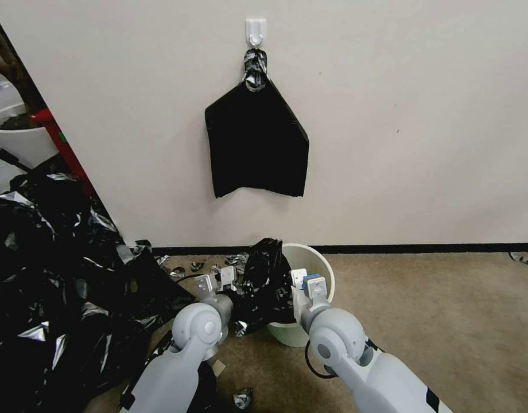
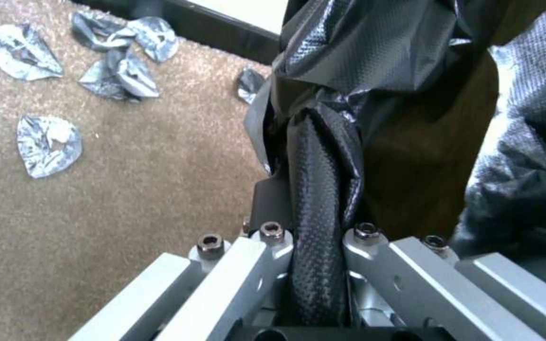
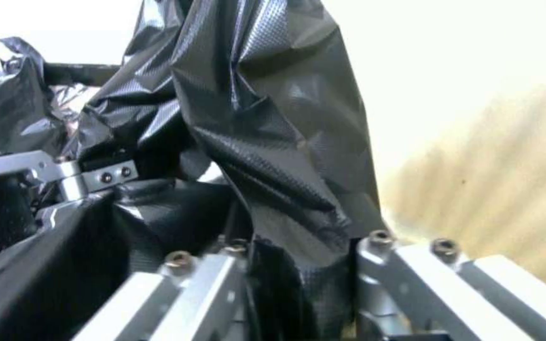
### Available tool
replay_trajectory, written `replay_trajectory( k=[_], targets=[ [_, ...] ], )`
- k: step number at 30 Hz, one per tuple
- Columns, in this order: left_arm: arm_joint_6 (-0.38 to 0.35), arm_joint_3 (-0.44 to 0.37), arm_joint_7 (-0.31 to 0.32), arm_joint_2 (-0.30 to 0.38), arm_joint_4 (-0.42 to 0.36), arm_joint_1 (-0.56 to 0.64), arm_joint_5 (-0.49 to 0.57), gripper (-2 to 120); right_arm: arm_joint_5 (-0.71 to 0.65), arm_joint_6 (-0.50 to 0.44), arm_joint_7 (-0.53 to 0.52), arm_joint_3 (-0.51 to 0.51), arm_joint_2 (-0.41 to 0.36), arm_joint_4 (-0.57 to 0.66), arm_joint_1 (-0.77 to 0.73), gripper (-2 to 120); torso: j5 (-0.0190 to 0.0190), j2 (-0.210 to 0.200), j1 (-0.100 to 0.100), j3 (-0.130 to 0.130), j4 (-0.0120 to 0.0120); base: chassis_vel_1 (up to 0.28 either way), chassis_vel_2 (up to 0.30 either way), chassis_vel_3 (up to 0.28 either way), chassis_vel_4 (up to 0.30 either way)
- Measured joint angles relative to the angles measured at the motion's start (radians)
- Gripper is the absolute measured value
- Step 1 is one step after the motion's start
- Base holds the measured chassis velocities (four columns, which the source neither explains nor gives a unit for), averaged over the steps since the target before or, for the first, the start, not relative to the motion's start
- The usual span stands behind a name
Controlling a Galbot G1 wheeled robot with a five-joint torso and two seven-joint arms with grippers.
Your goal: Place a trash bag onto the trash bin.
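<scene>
Left pincer grips, and right [image 3: 298,265] pincer is closing on, the bag [image 1: 267,287] bunched over the bin's [image 1: 324,269] left rim; carpet right lies open

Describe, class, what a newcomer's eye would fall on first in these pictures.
First, the crumpled trash bag bunched over the near-left rim of the cream trash bin on the carpet by the wall. The left gripper pinches a fold of its film and the right gripper is closing on another. Above, a flat black sheaf hangs from a wall hook; a black plastic heap sprawls left.
</scene>
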State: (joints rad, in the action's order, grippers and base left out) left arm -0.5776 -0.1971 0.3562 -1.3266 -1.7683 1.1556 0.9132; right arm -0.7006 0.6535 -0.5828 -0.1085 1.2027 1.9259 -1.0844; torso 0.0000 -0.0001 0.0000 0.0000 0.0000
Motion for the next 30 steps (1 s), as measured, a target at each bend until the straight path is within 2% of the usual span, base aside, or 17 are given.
replay_trajectory(
  k=[3, 5, 13, 16, 21, 30],
  targets=[
    [0.004, 0.0, 0.0, -0.001, 0.005, -0.001, -0.002, 4, 0.007, -0.012, -0.003, 0.006, -0.002, 0.003, -0.009, 3, 0.0, 0.0, 0.0, 0.0, 0.0, 0.0, 0.0, 0.0, 0.0],
    [0.005, 0.0, 0.0, -0.001, 0.007, -0.001, -0.002, 4, 0.008, -0.014, -0.004, 0.009, -0.003, 0.004, -0.012, 0, 0.0, 0.0, 0.0, 0.0, 0.0, 0.0, 0.0, 0.0, 0.0],
    [0.008, 0.0, 0.0, -0.003, 0.018, -0.003, -0.009, 4, 0.017, -0.068, -0.009, 0.029, -0.006, 0.012, -0.027, 0, 0.0, 0.0, 0.0, 0.0, 0.0, 0.0, 0.0, 0.0, 0.0],
    [0.02, -0.001, -0.02, -0.002, 0.029, -0.001, -0.03, 4, 0.012, -0.158, -0.002, 0.044, -0.006, 0.025, -0.036, 0, 0.0001, 0.0, 0.0, 0.0, 0.0001, 0.0, 0.0, 0.0, 0.0],
    [0.021, -0.007, -0.031, -0.002, 0.029, 0.003, -0.025, 4, 0.01, -0.178, 0.0, 0.051, -0.007, 0.026, -0.039, 0, 0.0001, 0.0, 0.0, 0.0, 0.0, 0.0, 0.0, 0.0, 0.0],
    [0.033, -0.056, -0.064, 0.011, -0.017, 0.013, 0.006, 3, 0.036, -0.252, 0.067, 0.083, -0.017, 0.042, -0.046, 0, 0.0, 0.0, 0.0, 0.0, 0.0, 0.0, 0.0, 0.0, 0.0]
  ],
)
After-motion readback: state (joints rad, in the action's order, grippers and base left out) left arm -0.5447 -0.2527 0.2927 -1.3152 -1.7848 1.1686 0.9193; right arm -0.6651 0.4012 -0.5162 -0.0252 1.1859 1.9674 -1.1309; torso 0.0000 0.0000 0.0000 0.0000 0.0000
